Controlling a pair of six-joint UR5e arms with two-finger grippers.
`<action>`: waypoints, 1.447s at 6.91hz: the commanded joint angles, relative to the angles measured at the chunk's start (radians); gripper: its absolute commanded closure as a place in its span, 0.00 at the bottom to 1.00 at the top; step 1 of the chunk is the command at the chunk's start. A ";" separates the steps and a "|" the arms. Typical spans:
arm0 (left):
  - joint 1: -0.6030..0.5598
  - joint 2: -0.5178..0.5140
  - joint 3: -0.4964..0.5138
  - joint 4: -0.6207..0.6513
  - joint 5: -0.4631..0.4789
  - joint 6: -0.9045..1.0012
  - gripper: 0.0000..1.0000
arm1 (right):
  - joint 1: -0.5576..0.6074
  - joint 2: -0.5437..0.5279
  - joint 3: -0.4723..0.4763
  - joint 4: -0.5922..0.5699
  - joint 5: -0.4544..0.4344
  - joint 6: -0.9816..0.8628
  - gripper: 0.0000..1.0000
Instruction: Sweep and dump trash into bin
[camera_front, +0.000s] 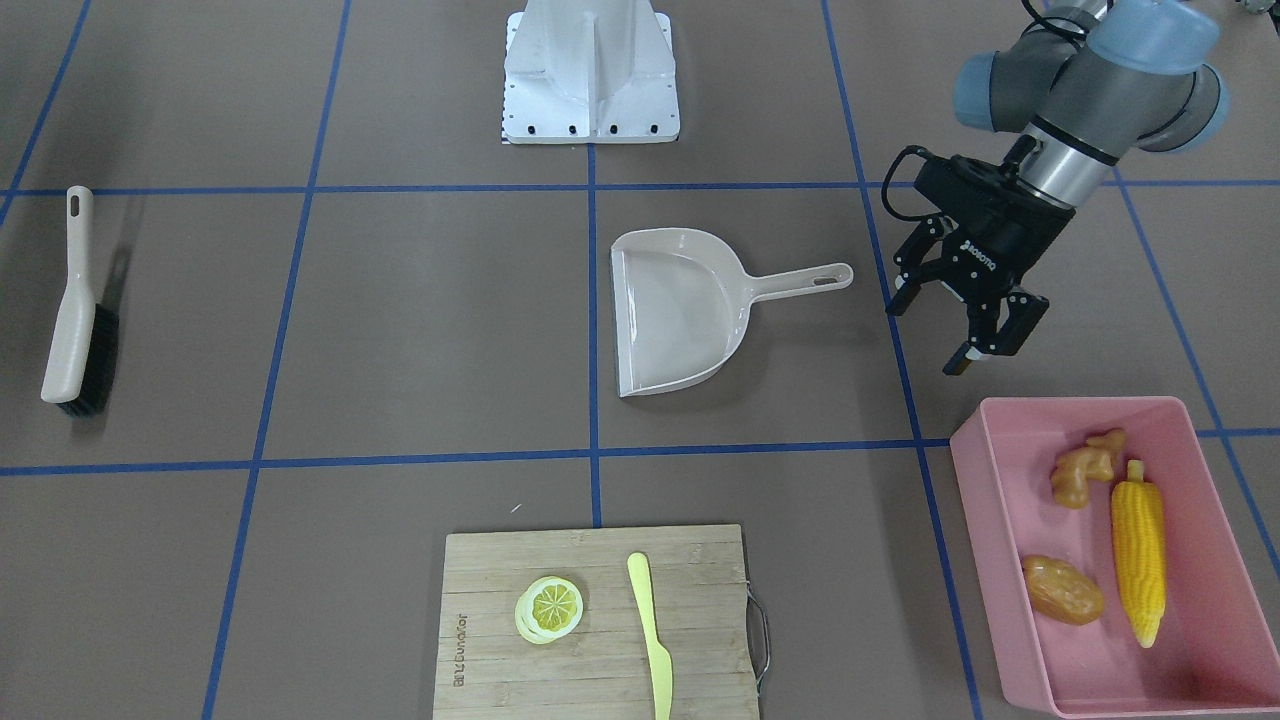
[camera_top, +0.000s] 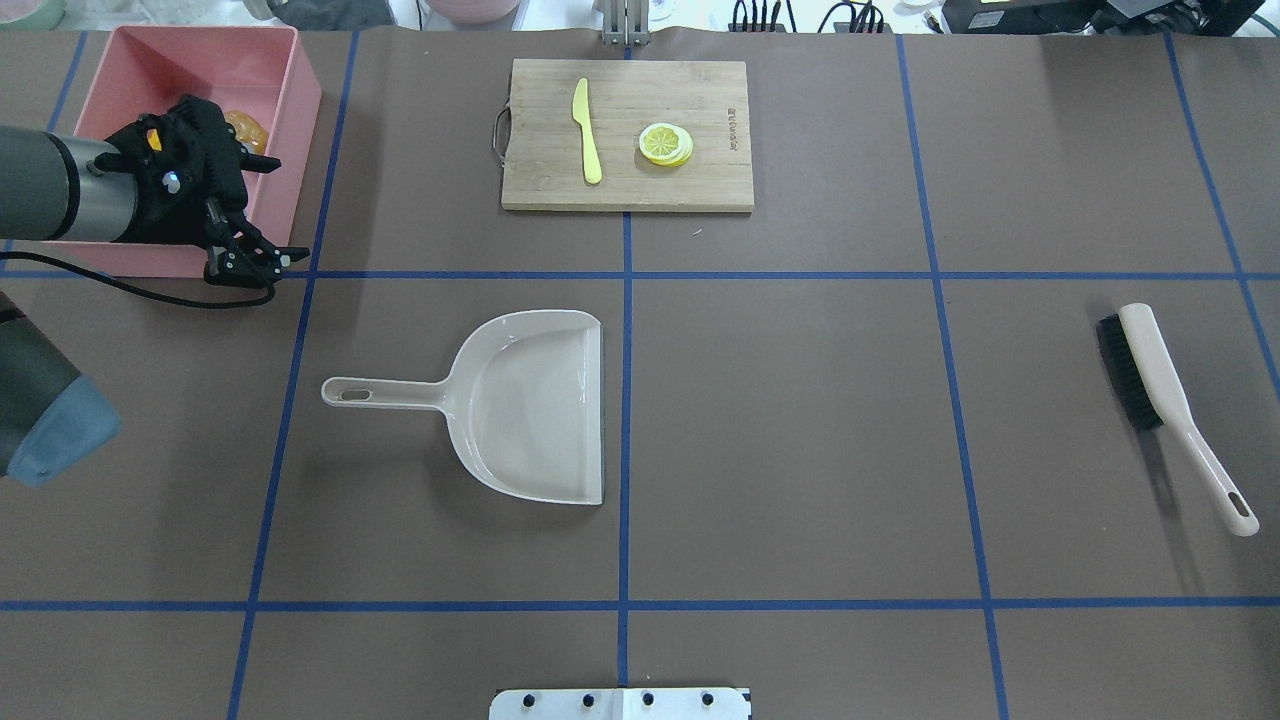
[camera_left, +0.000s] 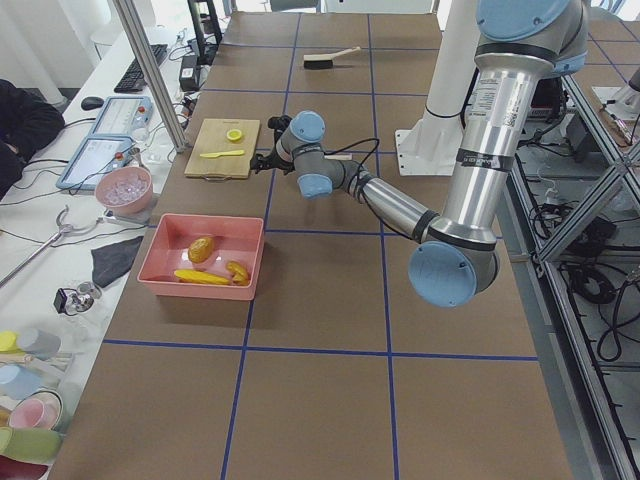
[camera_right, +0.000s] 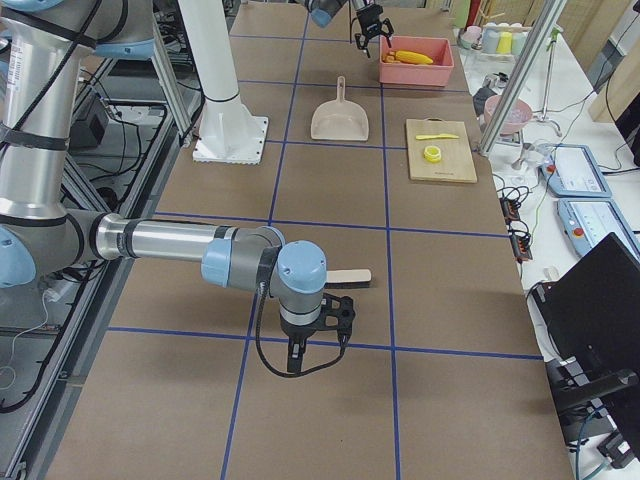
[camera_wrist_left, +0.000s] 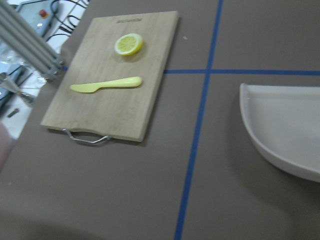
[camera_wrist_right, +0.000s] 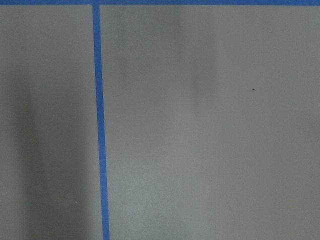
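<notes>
Since corn (camera_front: 1139, 548), potato (camera_front: 1062, 590) and ginger (camera_front: 1085, 468) already lie in the bin (camera_front: 1080, 404), the dustpan (camera_front: 672, 320) rests empty and left claw (camera_front: 938, 328) hangs open, unladen; right claw (camera_right: 318, 345) is open and empty too.

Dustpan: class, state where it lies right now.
In the overhead view the dustpan lies just left of the centre tape line, nearer the robot than the cutting board, handle pointing left.
</notes>
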 joint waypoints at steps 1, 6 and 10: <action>-0.026 0.043 -0.004 0.148 0.010 -0.166 0.02 | 0.000 0.000 0.000 0.000 0.000 0.000 0.00; -0.436 0.322 -0.012 0.389 -0.401 -0.185 0.02 | 0.000 0.005 -0.012 0.000 0.002 0.001 0.00; -0.656 0.424 0.140 0.437 -0.477 -0.219 0.02 | 0.000 0.005 -0.015 0.002 0.003 0.000 0.00</action>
